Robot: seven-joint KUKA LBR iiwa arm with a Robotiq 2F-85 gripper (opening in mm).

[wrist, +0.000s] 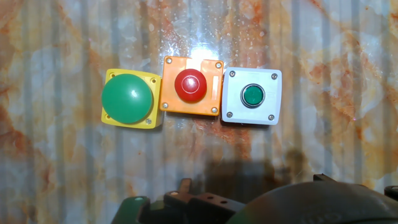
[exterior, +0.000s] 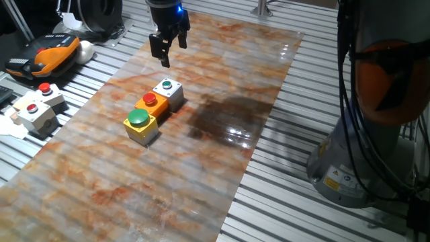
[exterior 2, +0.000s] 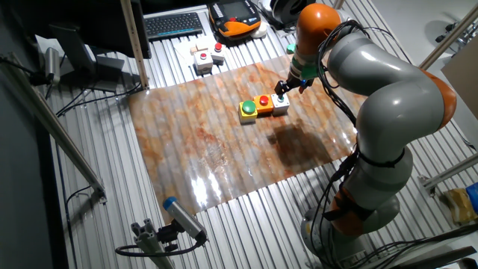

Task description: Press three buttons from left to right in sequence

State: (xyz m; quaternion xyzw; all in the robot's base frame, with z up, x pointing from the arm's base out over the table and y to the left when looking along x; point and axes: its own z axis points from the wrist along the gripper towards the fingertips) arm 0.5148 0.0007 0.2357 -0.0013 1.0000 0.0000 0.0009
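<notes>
Buttons sit in a touching row on the marbled mat, and above them hangs the claw (exterior: 171, 48), its two fingers apart and holding nothing. Nearest below it is the grey-white box (exterior: 168, 91) with a small dark-green cap, then the orange box (exterior: 152, 104) with a red cap, then the yellow box (exterior: 140, 125) with a green cap. Two pale beige boxes (exterior: 37, 107) stand close together on the slatted tabletop (exterior: 282, 181).

3 buttons (wrist: 190, 92) touching, in row.

Single arm, grey and orange, arched from its base at 4 o'clock; wrist vertical; gripper (exterior: 170, 50) pointing down, held in the air, jaws parted with a visible gap
</notes>
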